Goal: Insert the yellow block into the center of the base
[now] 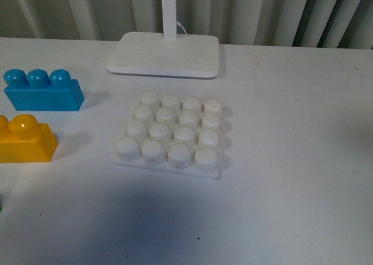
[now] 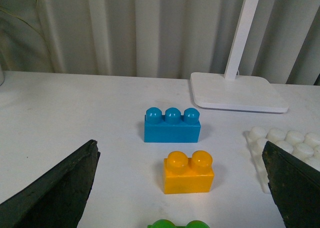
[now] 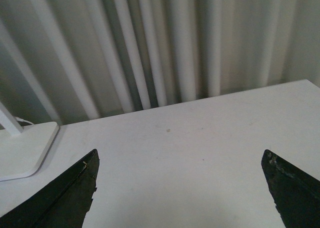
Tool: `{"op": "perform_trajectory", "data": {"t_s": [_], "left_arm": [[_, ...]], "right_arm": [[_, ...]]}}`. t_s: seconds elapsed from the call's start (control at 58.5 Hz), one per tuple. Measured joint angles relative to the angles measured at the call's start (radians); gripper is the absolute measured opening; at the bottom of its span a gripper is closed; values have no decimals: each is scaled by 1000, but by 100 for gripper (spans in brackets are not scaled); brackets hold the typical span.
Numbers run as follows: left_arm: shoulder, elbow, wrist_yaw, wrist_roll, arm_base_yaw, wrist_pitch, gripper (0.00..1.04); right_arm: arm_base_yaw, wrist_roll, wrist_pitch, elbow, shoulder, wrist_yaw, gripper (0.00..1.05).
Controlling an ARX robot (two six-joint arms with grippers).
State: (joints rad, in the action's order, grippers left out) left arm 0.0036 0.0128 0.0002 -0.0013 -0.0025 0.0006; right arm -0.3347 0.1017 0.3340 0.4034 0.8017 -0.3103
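The yellow block [image 1: 26, 140] stands upright on the white table at the left edge of the front view, partly cut off. In the left wrist view the yellow block [image 2: 189, 172] lies between and ahead of my open left gripper's [image 2: 181, 185] dark fingers [image 2: 55, 193], apart from them. The base [image 1: 172, 134], a white studded plate, lies in the middle of the table; its edge shows in the left wrist view [image 2: 260, 153]. My right gripper [image 3: 180, 188] is open and empty over bare table. Neither arm shows in the front view.
A blue three-stud brick [image 1: 42, 90] stands behind the yellow block, also in the left wrist view [image 2: 172, 125]. A green brick's studs [image 2: 177, 224] show nearest the left gripper. The white lamp foot [image 1: 165, 54] with its pole stands behind the base. A curtain hangs behind the table.
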Motion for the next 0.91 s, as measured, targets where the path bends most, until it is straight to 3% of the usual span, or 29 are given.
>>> {"op": "perform_trajectory", "data": {"t_s": [0.12, 0.273, 0.444, 0.581, 0.666, 0.906], "left_arm": [[0, 0, 0, 0, 0, 0, 98], [0, 0, 0, 0, 0, 0, 98], [0, 0, 0, 0, 0, 0, 98], [0, 0, 0, 0, 0, 0, 98], [0, 0, 0, 0, 0, 0, 98], [0, 0, 0, 0, 0, 0, 98]], "right_arm": [[45, -64, 91, -89, -58, 35, 70], [135, -90, 94, -204, -164, 123, 32], [192, -96, 76, -265, -249, 176, 1], [225, -98, 53, -301, -306, 209, 1], [302, -98, 29, -320, -347, 303, 1], [331, -99, -32, -355, -448, 310, 1]]}}
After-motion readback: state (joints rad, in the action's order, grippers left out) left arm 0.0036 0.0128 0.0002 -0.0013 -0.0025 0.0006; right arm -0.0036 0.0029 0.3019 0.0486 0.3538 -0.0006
